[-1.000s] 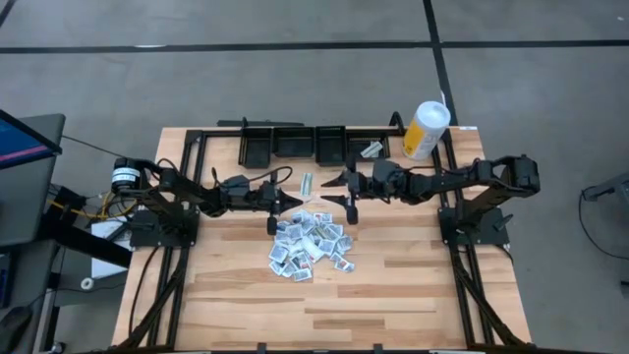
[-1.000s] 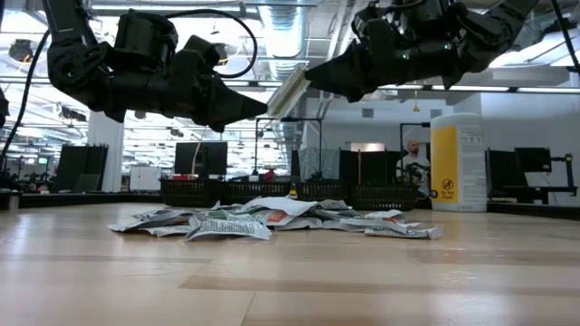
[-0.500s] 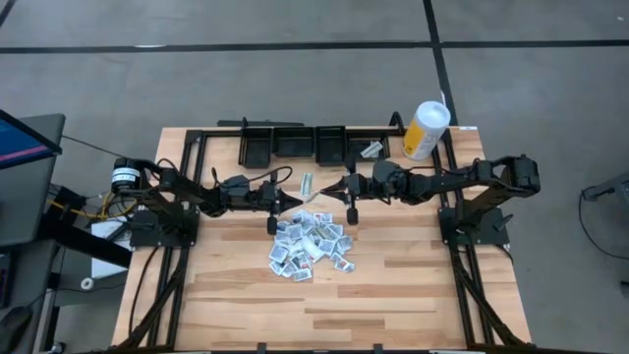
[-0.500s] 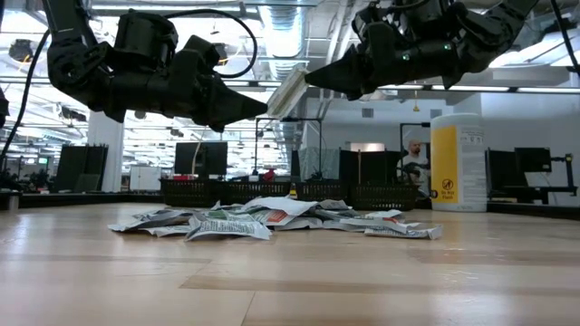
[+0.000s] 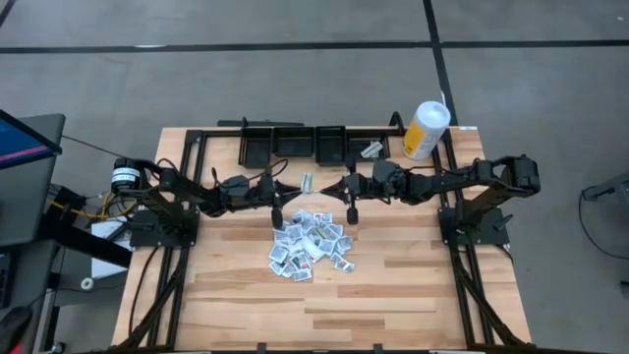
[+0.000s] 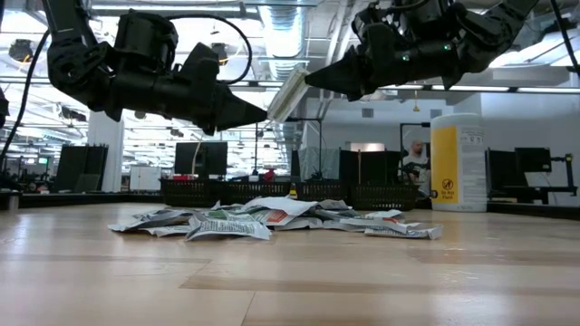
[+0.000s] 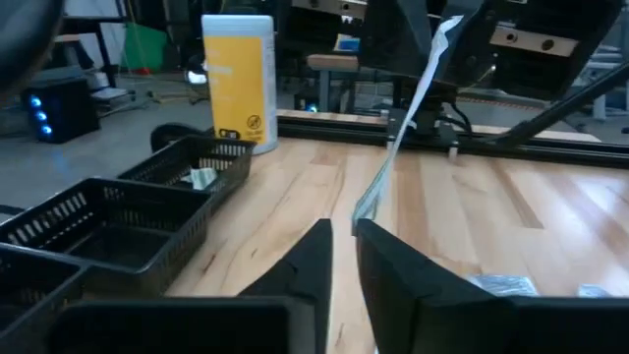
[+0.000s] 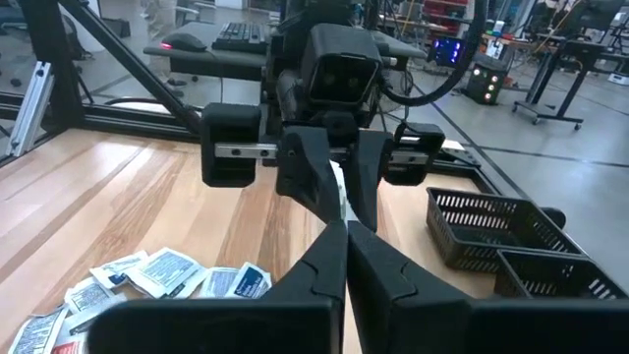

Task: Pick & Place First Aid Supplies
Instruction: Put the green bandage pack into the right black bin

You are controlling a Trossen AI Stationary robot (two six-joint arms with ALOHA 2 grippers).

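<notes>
High view, my grippers: my left gripper (image 5: 287,189) and right gripper (image 5: 325,187) face each other above the counter (image 5: 393,285), with one long packet (image 5: 307,183) between their tips.
High view, supplies: the pile of packets (image 5: 310,243) lies on the counter just in front of both grippers.
High view, surroundings: a row of black baskets (image 5: 295,145) runs along the far edge; the white-and-yellow canister (image 5: 426,129) stands at the far right corner.
Low view, grip: my right gripper (image 6: 309,81) is pinched tight on the packet's (image 6: 286,94) upper end; my left gripper (image 6: 264,116) sits at its lower end.
Left wrist view: my left fingers (image 7: 314,258) stand slightly parted, just below the hanging packet (image 7: 404,123) and not gripping it.
Right wrist view: my right fingers (image 8: 327,252) are closed together on the packet (image 8: 338,196); my left arm's wrist block blocks the view beyond.
</notes>
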